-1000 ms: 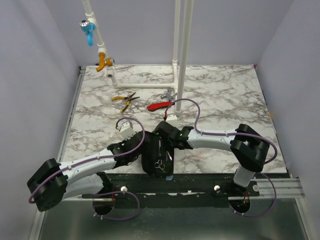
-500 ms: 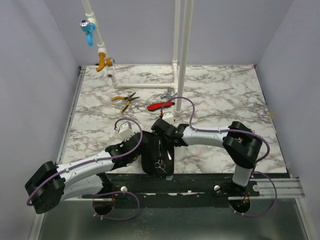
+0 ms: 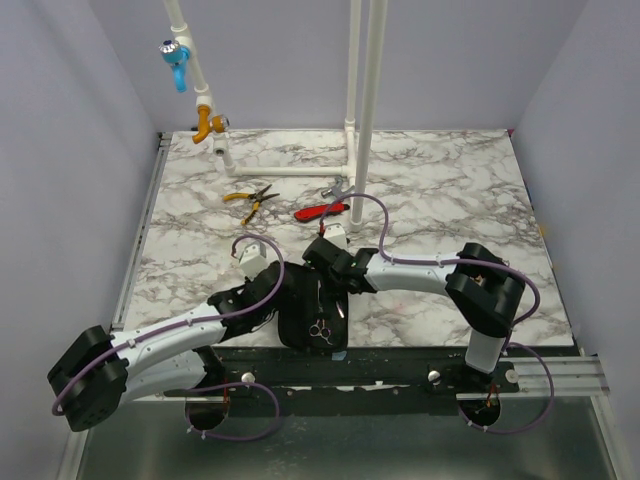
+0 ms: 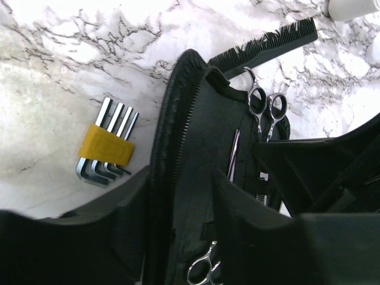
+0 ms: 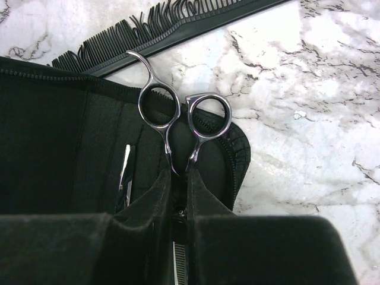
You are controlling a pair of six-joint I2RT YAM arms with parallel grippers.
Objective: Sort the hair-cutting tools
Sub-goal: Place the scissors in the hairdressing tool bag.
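Observation:
An open black zip case [image 3: 300, 318] [image 4: 202, 142] lies at the near table edge between my two arms. My right gripper [image 5: 179, 173] [image 3: 330, 272] is shut on the shanks of silver scissors [image 5: 178, 113], whose finger rings stick out over the case's rim. A long black comb [image 5: 172, 27] [image 4: 267, 44] lies on the marble just beyond. A thin silver tool [image 5: 125, 172] sits in a case slot. A second pair of scissors [image 3: 322, 330] [image 4: 205, 270] rests lower in the case. My left gripper [image 4: 180, 172] [image 3: 268, 300] stands open astride the case's zipped left edge.
A set of hex keys in a yellow holder [image 4: 107, 148] lies left of the case. Yellow-handled pliers [image 3: 250, 197] and a red-handled tool [image 3: 322, 210] lie farther back. White pipes [image 3: 360, 110] rise behind them.
My right gripper moved left over the case and closed onto the scissors. My left gripper went from shut to open at the case's edge.

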